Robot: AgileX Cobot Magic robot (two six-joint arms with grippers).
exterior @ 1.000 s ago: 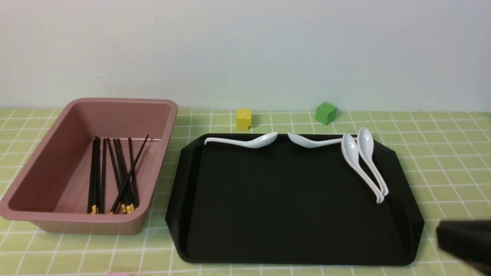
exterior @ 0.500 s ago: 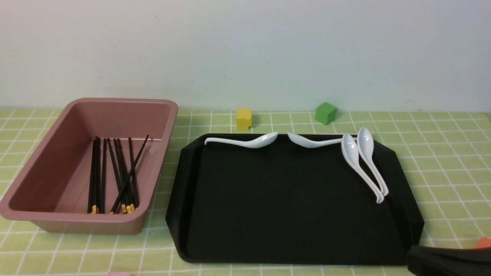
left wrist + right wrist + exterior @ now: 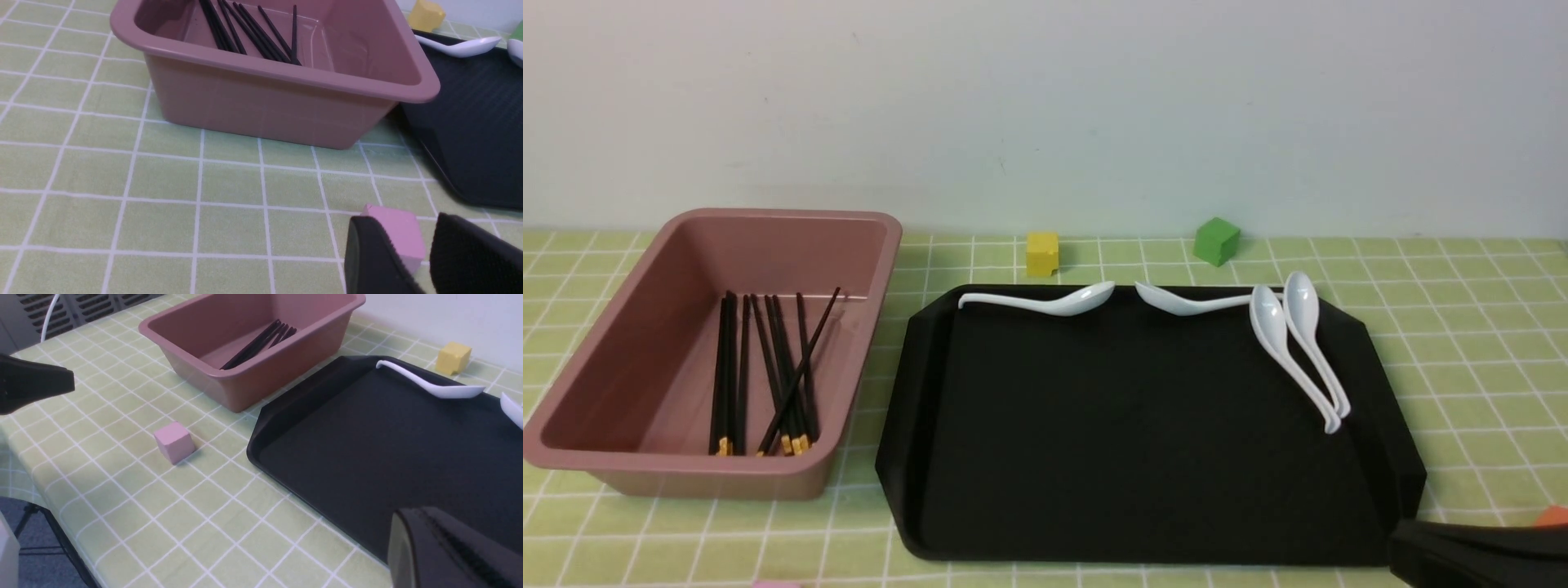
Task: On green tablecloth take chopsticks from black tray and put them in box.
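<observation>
Several black chopsticks point(image 3: 768, 376) with gold bands lie inside the pink box point(image 3: 768, 222) at the left of the green tablecloth point(image 3: 1462, 343). They also show in the left wrist view point(image 3: 249, 32) and the right wrist view point(image 3: 257, 343). The black tray point(image 3: 1135, 433) holds no chopsticks, only white spoons. My right gripper point(image 3: 1401, 547) is shut and empty, raised at the tray's near right corner point(image 3: 412, 526). My left gripper point(image 3: 404, 222) is open and empty over the cloth near the box's front, and shows far off in the right wrist view point(image 3: 61, 381).
White spoons point(image 3: 1045, 302) point(image 3: 1192, 302) point(image 3: 1298, 343) lie along the tray's far and right sides. A yellow cube point(image 3: 1042, 251) and a green cube point(image 3: 1216, 240) sit behind the tray. A pink cube point(image 3: 173, 441) stands on the cloth just beyond my left fingers. An orange cube point(image 3: 1553, 515) is at the right edge.
My right gripper dropped lower toward the near right corner between one second and half a second ago, uncovering the orange cube. It is moving slowly now.
</observation>
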